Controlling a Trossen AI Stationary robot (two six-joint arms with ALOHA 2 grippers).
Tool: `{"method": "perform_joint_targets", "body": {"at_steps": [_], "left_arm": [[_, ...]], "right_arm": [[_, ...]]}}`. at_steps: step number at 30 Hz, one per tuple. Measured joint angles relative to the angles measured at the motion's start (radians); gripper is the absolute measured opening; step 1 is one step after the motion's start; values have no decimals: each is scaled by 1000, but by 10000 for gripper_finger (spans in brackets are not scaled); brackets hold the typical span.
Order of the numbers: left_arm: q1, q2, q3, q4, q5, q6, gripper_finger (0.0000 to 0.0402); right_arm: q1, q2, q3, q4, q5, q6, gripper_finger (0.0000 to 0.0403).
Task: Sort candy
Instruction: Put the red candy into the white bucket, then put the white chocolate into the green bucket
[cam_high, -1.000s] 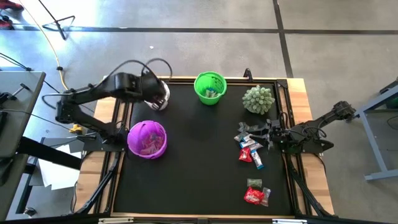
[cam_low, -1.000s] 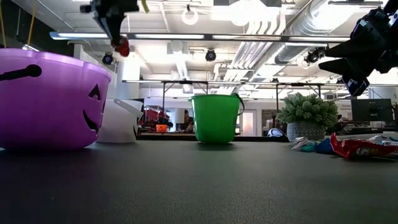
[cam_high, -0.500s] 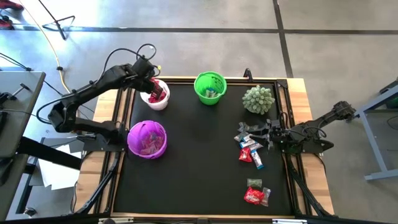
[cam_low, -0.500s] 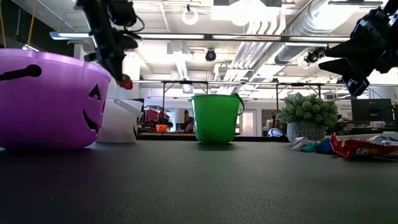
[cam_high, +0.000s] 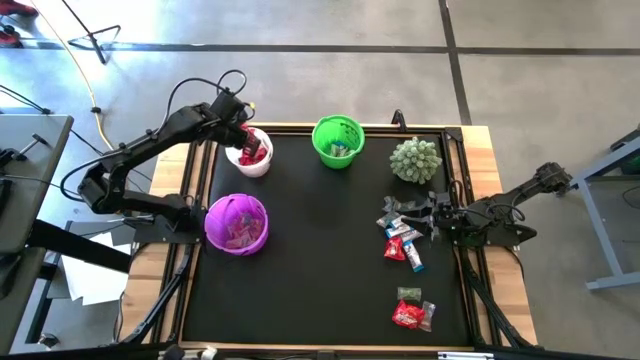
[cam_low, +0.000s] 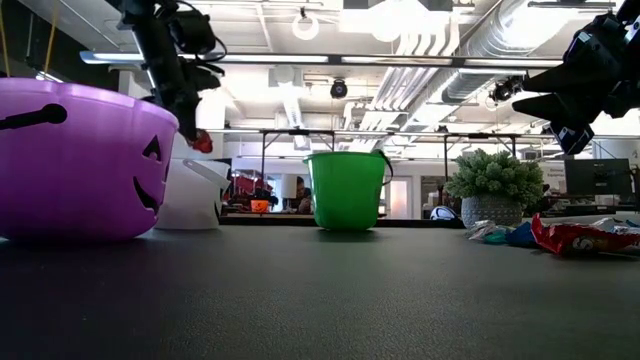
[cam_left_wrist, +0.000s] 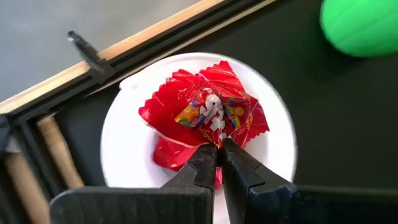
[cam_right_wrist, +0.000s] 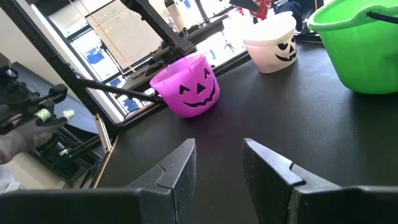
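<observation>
Left gripper (cam_left_wrist: 217, 149) is over the small white jack-o'-lantern plastic cup (cam_high: 248, 158) at upper left of the high view, fingers pinched tight on a shiny red wrapped candy (cam_left_wrist: 205, 115) held just above the cup mouth; more red wrappers sit inside the cup below it. Right gripper (cam_high: 432, 215) hangs at mid right beside the main candy pile (cam_high: 402, 240), fingers parted, holding nothing (looks like it's waiting). Progress, judging by what lies where: the purple pumpkin-face plastic bucket (cam_high: 237, 223) at centre left already has a layer of wrappers in it, the green plastic bucket (cam_high: 337, 141) at top centre has a few pieces, and the white cup has reds. Left to do: this red piece is not yet dropped, the loose pile of red, dark and blue-white wrappers at mid right of the black worktop (cam_high: 320, 280) is unsorted, and a second small cluster (cam_high: 412, 311) sits at lower right. I'd call it past halfway, but not close to done. The spiky pale-green ball (cam_high: 415, 159) at upper right is not candy.
</observation>
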Motion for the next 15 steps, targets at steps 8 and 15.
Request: {"method": "perform_joint_targets", "body": {"at_steps": [8, 15], "left_arm": [[0, 0, 0, 10, -12, -160, 64], [-8, 0, 0, 3, 43, -114, 177]], "right_arm": [[0, 0, 0, 0, 0, 0, 126], [0, 0, 0, 0, 0, 0, 126]]}}
